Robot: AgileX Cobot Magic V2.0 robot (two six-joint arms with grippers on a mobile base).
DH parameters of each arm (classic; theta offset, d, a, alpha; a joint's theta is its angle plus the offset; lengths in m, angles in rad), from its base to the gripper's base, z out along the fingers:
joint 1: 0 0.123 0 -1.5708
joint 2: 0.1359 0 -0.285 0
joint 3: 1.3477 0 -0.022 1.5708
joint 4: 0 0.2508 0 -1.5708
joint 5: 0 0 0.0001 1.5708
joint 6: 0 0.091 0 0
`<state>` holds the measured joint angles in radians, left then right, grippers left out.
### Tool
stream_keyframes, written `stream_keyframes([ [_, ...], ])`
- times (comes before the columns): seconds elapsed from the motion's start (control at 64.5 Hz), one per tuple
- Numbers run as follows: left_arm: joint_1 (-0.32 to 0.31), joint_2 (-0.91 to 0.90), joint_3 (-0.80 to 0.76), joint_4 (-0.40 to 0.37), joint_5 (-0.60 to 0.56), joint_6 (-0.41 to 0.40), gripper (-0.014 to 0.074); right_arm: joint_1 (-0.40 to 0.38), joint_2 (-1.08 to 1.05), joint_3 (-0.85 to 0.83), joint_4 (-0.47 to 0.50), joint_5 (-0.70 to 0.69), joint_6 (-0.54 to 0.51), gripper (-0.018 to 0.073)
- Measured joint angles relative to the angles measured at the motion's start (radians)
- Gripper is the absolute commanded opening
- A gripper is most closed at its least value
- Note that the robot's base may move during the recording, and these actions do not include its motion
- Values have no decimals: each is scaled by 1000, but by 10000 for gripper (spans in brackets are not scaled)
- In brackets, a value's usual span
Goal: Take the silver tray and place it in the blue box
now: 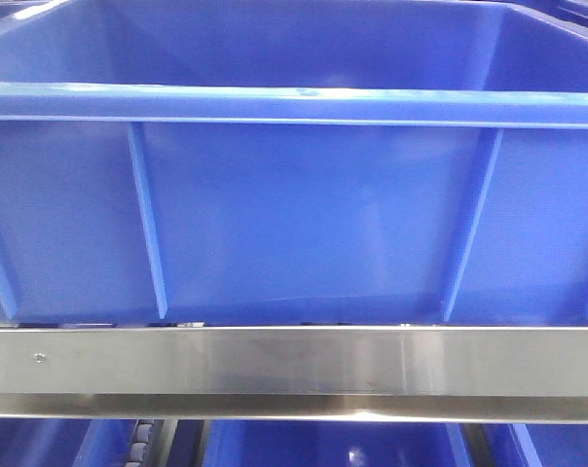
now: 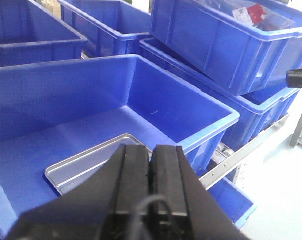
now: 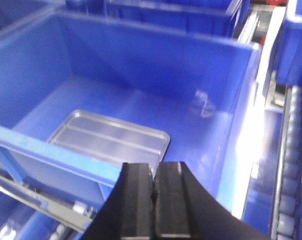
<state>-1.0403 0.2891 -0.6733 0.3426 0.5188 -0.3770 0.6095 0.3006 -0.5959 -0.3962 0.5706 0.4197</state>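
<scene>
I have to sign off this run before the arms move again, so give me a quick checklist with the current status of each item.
1. Silver tray inside the blue box: ok.
2. Tray flat on the box floor: ok.
3. Left gripper shut and empty: ok.
4. Right gripper shut and empty: ok.
5. Both grippers above the box rim, apart from the tray: ok.
6. Retreat path behind the arms: cannot tell.

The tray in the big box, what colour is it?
Shiny silver, with two long ridges on its bottom. The silver tray shows best in the right wrist view.
</scene>
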Motion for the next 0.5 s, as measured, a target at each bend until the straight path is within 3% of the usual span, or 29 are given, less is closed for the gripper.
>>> stream_keyframes([
  [0.496, -1, -2, 2, -19, 0, 3, -93, 0, -4, 0, 0, 0, -2, 56],
])
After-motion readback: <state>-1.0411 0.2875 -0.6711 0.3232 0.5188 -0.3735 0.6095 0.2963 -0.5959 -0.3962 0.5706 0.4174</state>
